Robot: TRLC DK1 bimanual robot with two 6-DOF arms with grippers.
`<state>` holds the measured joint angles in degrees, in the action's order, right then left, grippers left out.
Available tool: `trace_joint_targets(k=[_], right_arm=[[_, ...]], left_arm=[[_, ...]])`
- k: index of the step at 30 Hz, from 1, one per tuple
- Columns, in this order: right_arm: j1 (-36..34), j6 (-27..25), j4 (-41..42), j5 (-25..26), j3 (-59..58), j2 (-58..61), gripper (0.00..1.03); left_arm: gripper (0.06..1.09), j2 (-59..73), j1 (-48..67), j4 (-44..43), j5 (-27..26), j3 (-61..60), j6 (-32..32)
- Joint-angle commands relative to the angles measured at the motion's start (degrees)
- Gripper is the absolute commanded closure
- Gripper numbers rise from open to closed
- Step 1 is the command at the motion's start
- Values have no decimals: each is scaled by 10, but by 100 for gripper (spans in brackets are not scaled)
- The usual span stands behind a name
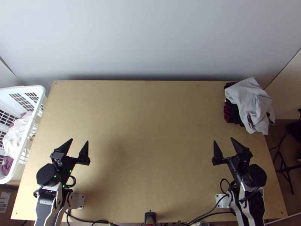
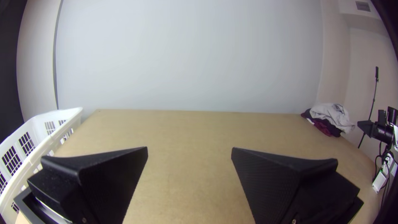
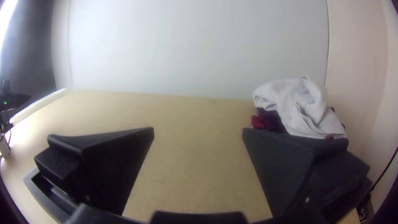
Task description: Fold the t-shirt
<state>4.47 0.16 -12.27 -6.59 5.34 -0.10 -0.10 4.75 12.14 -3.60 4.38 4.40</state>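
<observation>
I am looking over the table (image 1: 150,132), which is spreading beneath and ahead of both pairs of fingers, giving me room for laying a shirt flat. The white basket (image 1: 40,91) is standing outward of the left fingers (image 2: 112,174), probably serving as the supply; white cloth (image 1: 14,137) and plum cloth (image 1: 7,164) are lying bunched inside. Beyond the right fingers (image 3: 116,161), near the table's far corner, a pale grey garment (image 1: 250,101) is slumping loosely over dark cloth (image 1: 232,115), perhaps parked there to be leaving the middle free. I am not telling which piece needs folding; I am guessing it is lying in the basket or in that heap. Both pairs of fingers are standing wide apart and gripping nothing, which is suiting a first pinch. I am judging the folding as not yet begun, and crumpled layers could be coming up together if I am pinching too deep.
</observation>
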Motion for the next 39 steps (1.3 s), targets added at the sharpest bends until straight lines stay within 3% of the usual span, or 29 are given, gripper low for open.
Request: trace_joint_targets(k=[1,22,26,39], right_arm=[[0,0,1,0,0,0,4],[0,0,1,0,0,0,4],[0,0,0,0,0,0,4],[17,4,7,4,1,-1,4]], left_arm=[[10,1,0,0,0,0,0],[10,0,0,0,0,0,0],[10,0,19,-2,0,0,63],[10,-1,0,-4,12,1,45]])
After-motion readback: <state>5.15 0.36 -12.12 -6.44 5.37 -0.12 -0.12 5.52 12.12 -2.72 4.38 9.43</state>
